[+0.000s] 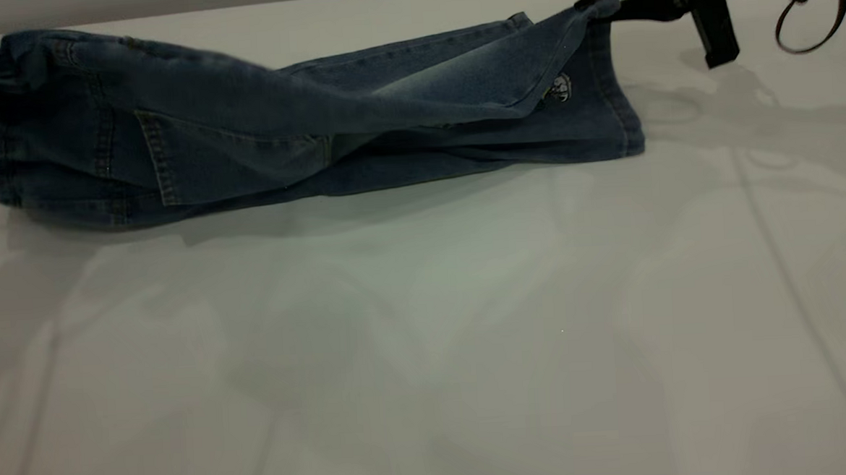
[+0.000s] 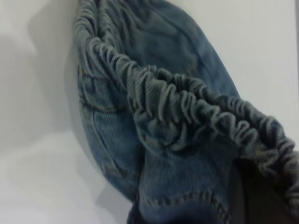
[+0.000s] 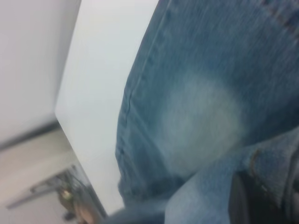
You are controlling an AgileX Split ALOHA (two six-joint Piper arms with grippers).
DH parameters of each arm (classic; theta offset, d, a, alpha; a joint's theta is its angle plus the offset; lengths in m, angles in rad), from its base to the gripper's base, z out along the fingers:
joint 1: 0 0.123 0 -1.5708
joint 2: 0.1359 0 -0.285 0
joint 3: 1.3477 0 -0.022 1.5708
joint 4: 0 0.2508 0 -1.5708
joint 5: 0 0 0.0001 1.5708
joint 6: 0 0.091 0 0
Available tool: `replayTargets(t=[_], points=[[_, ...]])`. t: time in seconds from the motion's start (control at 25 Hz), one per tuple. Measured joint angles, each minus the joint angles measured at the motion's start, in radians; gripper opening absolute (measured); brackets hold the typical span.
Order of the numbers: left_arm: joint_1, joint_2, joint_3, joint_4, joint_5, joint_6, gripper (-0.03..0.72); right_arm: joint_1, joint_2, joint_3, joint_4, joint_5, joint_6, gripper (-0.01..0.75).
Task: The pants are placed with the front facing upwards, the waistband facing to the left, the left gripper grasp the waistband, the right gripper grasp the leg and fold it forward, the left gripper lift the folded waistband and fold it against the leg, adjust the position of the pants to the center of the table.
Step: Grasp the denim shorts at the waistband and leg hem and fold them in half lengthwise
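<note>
Blue denim pants [image 1: 258, 130] lie far on the white surface [image 1: 428, 338]; right gripper [image 1: 588, 2] fingers clench the lifted leg hem [image 1: 585, 13]; left gripper holds the waistband.

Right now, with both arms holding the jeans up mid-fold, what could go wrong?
The right gripper pinches only a corner of the leg hem; it may slip and drop the fold unevenly. The left gripper holds the bunched elastic waistband, so layers could separate. The pants lie near the table's far edge.
</note>
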State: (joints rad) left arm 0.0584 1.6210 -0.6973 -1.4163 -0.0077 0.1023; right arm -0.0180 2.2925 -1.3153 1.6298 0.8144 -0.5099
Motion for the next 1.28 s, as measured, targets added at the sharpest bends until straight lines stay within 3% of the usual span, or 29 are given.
replayTargets(t=[0.28,0.52,0.96,1.28], points=[[0.0,0.098,0.0,-0.134,-0.088,-0.001,0.106,0.0,0.058,-0.007,0.133,-0.047,0.0,0.025],[0.0,0.168,-0.009,-0.157,-0.152,-0.009,0.107,0.0,0.071,-0.007,0.165,-0.082,0.001,0.025],[0.0,0.276,-0.141,0.073,-0.151,-0.009,0.116,0.0,0.082,-0.033,0.168,-0.131,0.0,0.025],[0.0,0.365,-0.174,0.149,-0.158,0.033,0.123,0.0,0.084,-0.035,0.168,-0.126,-0.048,0.025]])
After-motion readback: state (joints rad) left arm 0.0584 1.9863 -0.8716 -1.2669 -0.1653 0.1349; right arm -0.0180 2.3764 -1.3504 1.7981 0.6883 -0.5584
